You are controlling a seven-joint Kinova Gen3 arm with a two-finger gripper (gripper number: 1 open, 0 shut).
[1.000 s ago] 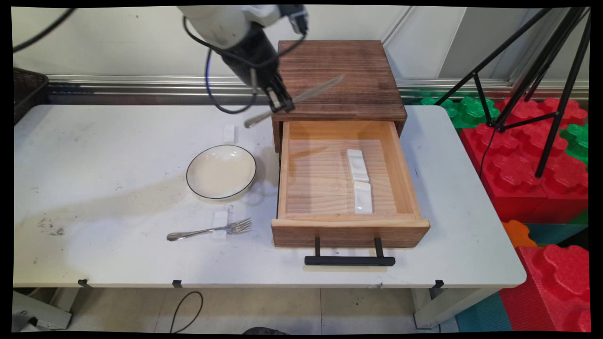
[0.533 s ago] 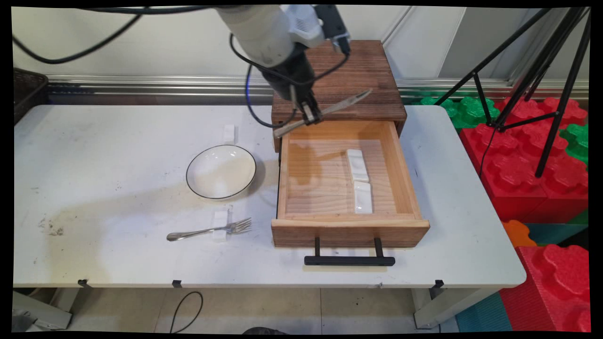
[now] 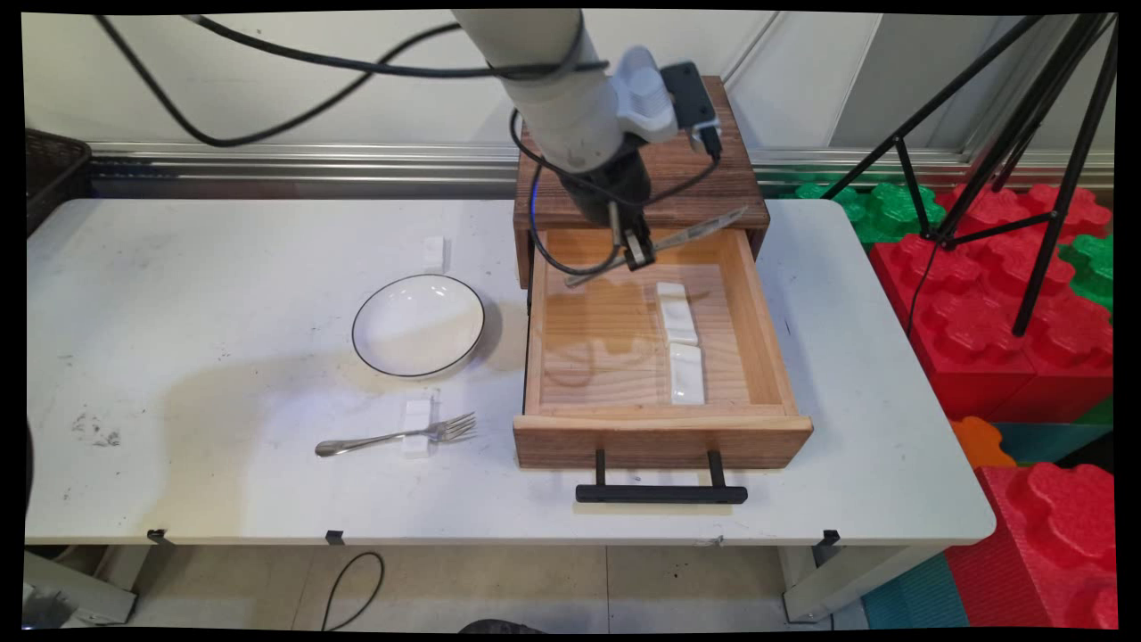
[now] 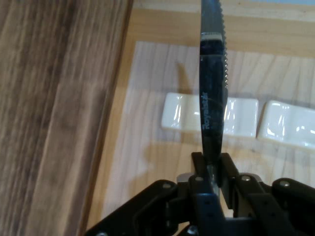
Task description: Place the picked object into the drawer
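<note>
Gripper (image 3: 636,257) is clamped on a table knife (image 3: 664,242), fingers (image 4: 199,169) pinching the blade flat between them, roughly mid-length. In the hand view the knife (image 4: 212,83) runs straight up from the gripper (image 4: 212,169); serrated edge faces the picture's right. A line of small lettering runs along the blade, probably a maker's stamp, too soft to read.

Position: knife hangs in the air over the back part of the open drawer (image 3: 658,419), tilted, blade tip up toward the right back corner near the cabinet's (image 3: 704,183) front edge, handle end lower toward the left wall. It touches no wood that I can see.

Inside the drawer: two white ceramic rests (image 3: 677,312), (image 3: 686,373) lie end to end along the right half (both show in the hand view (image 4: 182,112), (image 4: 290,125), under and beyond the blade). The left half of the drawer floor is bare wood, with open room between the left wall and the rests. Black drawer handle (image 3: 660,493) projects toward the table's (image 3: 874,374) near edge.

Left of the drawer: white plate (image 3: 418,325) with dark rim, just beside the drawer's left wall but not touching. Fork (image 3: 397,437) lies across a small white rest (image 3: 416,427), nearer the front edge. Another small white rest (image 3: 433,252) sits alone behind the plate.
</note>
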